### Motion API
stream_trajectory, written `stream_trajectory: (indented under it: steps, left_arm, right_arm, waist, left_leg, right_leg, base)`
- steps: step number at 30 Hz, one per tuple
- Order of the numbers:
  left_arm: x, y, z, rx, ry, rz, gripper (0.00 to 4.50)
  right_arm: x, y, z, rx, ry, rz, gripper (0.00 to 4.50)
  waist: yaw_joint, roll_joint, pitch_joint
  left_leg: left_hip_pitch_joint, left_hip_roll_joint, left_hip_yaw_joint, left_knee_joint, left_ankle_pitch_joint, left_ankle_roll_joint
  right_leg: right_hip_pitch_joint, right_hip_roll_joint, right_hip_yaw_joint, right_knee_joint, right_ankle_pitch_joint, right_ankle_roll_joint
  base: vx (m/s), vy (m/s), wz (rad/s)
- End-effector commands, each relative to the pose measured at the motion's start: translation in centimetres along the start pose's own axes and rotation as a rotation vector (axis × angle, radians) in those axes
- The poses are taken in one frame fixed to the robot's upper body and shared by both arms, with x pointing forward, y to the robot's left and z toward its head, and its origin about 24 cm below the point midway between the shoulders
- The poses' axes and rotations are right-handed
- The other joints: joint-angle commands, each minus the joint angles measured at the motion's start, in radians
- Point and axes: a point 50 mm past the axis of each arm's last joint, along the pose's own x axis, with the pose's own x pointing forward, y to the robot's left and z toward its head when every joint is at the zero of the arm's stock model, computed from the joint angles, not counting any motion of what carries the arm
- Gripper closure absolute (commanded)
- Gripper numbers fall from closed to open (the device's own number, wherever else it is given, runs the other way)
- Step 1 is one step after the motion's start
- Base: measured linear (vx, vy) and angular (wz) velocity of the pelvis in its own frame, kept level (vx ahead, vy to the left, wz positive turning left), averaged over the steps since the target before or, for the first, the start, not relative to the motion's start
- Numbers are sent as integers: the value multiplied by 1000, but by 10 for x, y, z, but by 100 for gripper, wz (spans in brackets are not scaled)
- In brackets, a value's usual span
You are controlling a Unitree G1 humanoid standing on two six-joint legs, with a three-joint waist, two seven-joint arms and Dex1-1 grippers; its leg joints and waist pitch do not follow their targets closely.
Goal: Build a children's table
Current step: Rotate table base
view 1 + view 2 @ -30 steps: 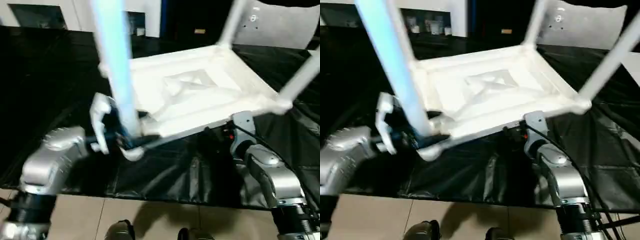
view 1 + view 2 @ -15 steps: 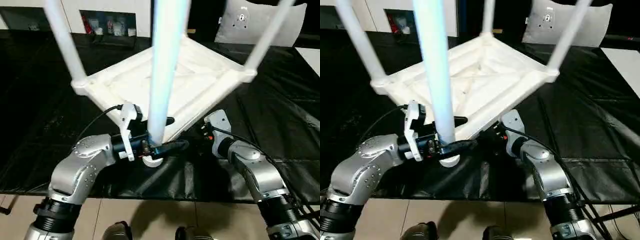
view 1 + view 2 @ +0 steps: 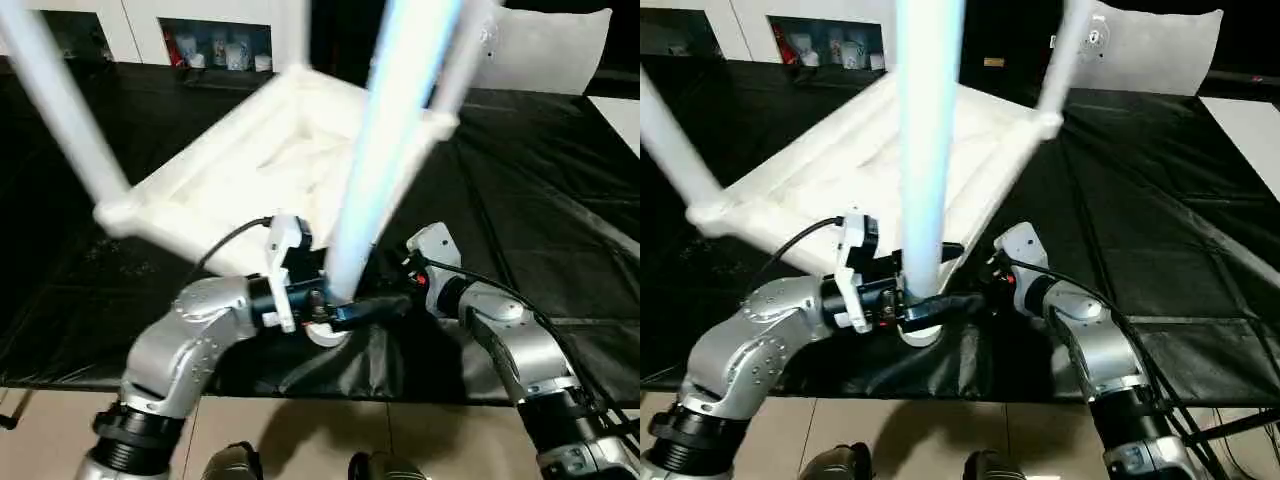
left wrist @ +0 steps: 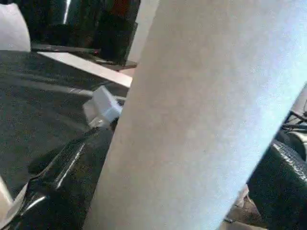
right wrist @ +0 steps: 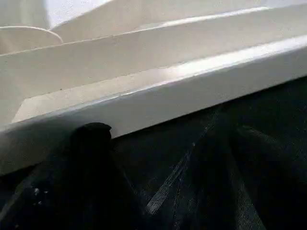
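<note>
White plastic table [image 3: 865, 150] lay upside down on the black work table [image 3: 1160, 200], ribbed underside up, its long axis running diagonally from near left to far right. Legs [image 3: 928, 150] stood upward from the corner sockets, out of the top of view. Left gripper [image 3: 925, 305] was spread wide around the base of the nearest leg. Right gripper [image 3: 985, 290], jaws wide apart, sat at the top's near edge; contact could not be determined.
</note>
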Motion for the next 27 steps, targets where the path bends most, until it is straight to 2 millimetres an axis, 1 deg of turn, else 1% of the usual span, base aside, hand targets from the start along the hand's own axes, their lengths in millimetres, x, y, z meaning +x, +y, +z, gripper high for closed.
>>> stream_trajectory:
  steps: [1,2,4,6,10,12,13,14,15,17,19,20,22,24,25,26,27]
  left_arm:
    - [27,-19,2,8,-15,-139,2]
    - [28,-18,2,11,-15,-137,2]
    - [29,-16,3,27,-19,-118,2]
    - [33,-12,8,52,-43,-91,2]
    - [38,-10,11,62,-67,-71,2]
    - [42,-1,14,102,-86,16,2]
    - [43,4,15,122,-94,67,2]
    - [43,11,16,148,-98,127,2]
    - [44,15,17,160,-98,154,2]
    - [42,26,17,208,-80,253,2]
    - [40,32,17,237,-65,311,2]
    - [38,34,18,254,-55,331,2]
    - [36,34,18,253,-48,327,2]
    - [32,32,16,258,-34,319,2]
    - [30,30,14,256,-24,301,2]
    - [26,29,12,261,-12,286,2]
    - [20,27,9,264,10,261,2]
  right_arm:
    - [19,22,28,-59,-115,106,0]
    - [19,22,28,-59,-115,102,0]
    - [21,21,29,-61,-117,91,0]
    - [23,19,30,-50,-121,84,0]
    - [22,15,27,-58,-116,60,0]
    - [20,5,22,-51,-91,-19,0]
    - [18,0,20,-44,-81,-57,0]
    - [15,-7,17,-37,-71,-100,0]
    - [14,-10,16,-34,-66,-118,0]
    - [6,-20,10,-33,-49,-179,0]
    - [-3,-28,6,-25,-43,-220,0]
    - [-11,-32,4,-22,-46,-239,0]
    - [-19,-36,3,-16,-56,-252,0]
    - [-29,-40,2,-17,-69,-263,0]
    - [-34,-42,3,-18,-76,-267,0]
    - [-39,-44,3,-17,-84,-270,0]
    - [-45,-45,4,-18,-92,-269,0]
  waist:
    - [10,-4,-78]
    - [10,-6,-78]
    - [11,-4,-78]
    - [9,-4,-79]
    - [13,-4,-80]
    - [13,-2,-80]
    - [14,-2,-79]
    - [15,-2,-80]
    - [17,-4,-78]
    - [18,0,-77]
    - [20,-3,-78]
    - [22,0,-78]
    - [28,0,-79]
    - [32,6,-76]
    - [31,1,-74]
    - [31,5,-73]
    - [30,3,-72]
  left_leg:
    - [24,26,0,-53,-117,47]
    - [23,26,-1,-53,-113,48]
    - [24,26,0,-52,-109,50]
    - [25,26,0,-51,-109,55]
    - [25,28,0,-50,-111,55]
    - [24,28,-1,-50,-108,57]
    - [26,27,0,-49,-116,56]
    - [27,28,-1,-49,-124,53]
    - [28,27,-1,-51,-144,46]
    - [26,27,-3,-52,-155,37]
    - [26,26,-3,-52,-157,34]
    - [28,27,-3,-51,-154,33]
    - [28,27,-3,-50,-145,37]
    - [27,28,-4,-52,-154,41]
    - [26,27,-5,-54,-166,42]
    - [26,28,-5,-54,-172,44]
    - [26,28,-5,-55,-177,45]
  right_leg:
    - [53,-56,29,-64,10,-243]
    - [53,-56,29,-64,13,-244]
    - [53,-56,30,-63,20,-244]
    - [52,-56,29,-63,26,-248]
    - [53,-56,30,-62,33,-250]
    - [53,-57,29,-61,49,-253]
    - [51,-55,30,-65,39,-250]
    - [52,-57,29,-64,28,-249]
    - [52,-57,29,-70,-7,-240]
    - [52,-59,30,-71,-24,-227]
    - [53,-57,30,-72,-25,-214]
    - [52,-57,31,-70,-18,-214]
    - [52,-57,31,-69,6,-217]
    - [50,-56,29,-68,19,-225]
    - [52,-56,29,-70,4,-222]
    - [51,-56,30,-70,-1,-222]
    - [51,-57,29,-73,-17,-221]
  base:
    - [0,0,0]
    - [0,0,0]
    - [0,0,0]
    - [0,0,0]
    - [0,0,0]
    - [0,0,0]
    - [0,0,0]
    - [0,0,0]
    - [0,0,0]
    - [0,0,0]
    - [0,0,0]
    - [0,0,0]
    - [0,0,0]
    - [0,0,0]
    - [0,0,0]
    - [0,0,0]
    - [0,0,0]
